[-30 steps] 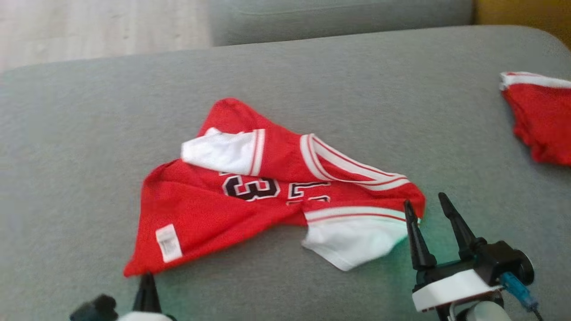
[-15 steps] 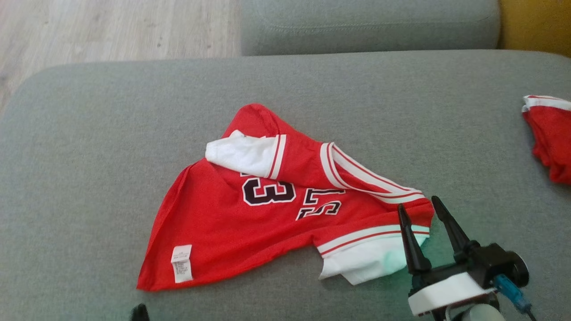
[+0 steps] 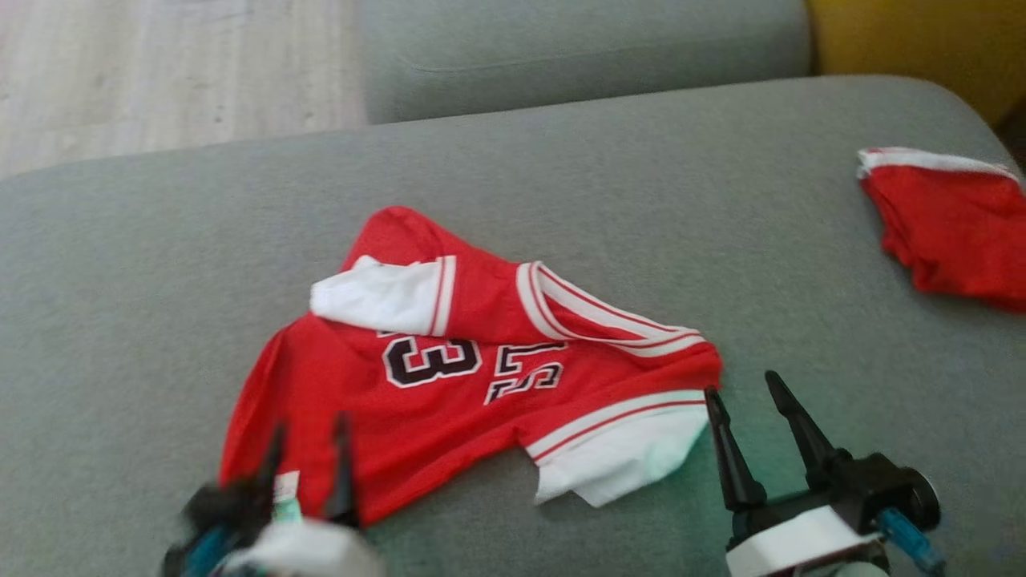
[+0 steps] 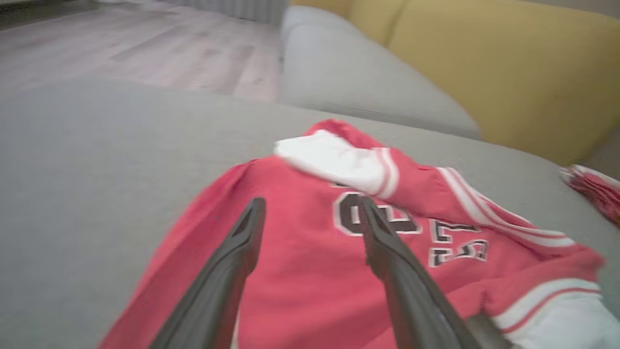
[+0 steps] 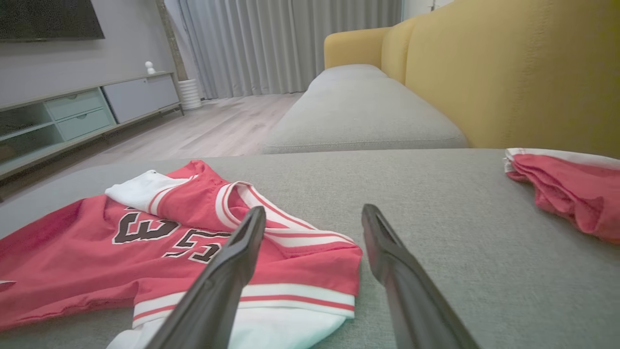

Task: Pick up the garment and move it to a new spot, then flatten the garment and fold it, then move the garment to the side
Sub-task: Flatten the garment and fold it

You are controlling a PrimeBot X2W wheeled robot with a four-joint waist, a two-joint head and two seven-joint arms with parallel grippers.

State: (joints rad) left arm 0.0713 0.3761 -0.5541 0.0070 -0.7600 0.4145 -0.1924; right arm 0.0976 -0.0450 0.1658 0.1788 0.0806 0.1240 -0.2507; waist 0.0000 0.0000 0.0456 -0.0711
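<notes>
Garment point(image 3: 449, 409), red jersey, black 3 readable, letters perhaps LS, left pincer point(image 3: 309, 429) wide, right pincer point(image 3: 741, 385) wide

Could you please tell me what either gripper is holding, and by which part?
Nothing is held: the left gripper and right gripper stand open by the jersey.

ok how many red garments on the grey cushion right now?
2. The red jersey with white sleeves and black numbers lies crumpled midway on the grey fabric cushion; a bunched red-and-white garment sits near its right edge. Others may be out of view.
</notes>
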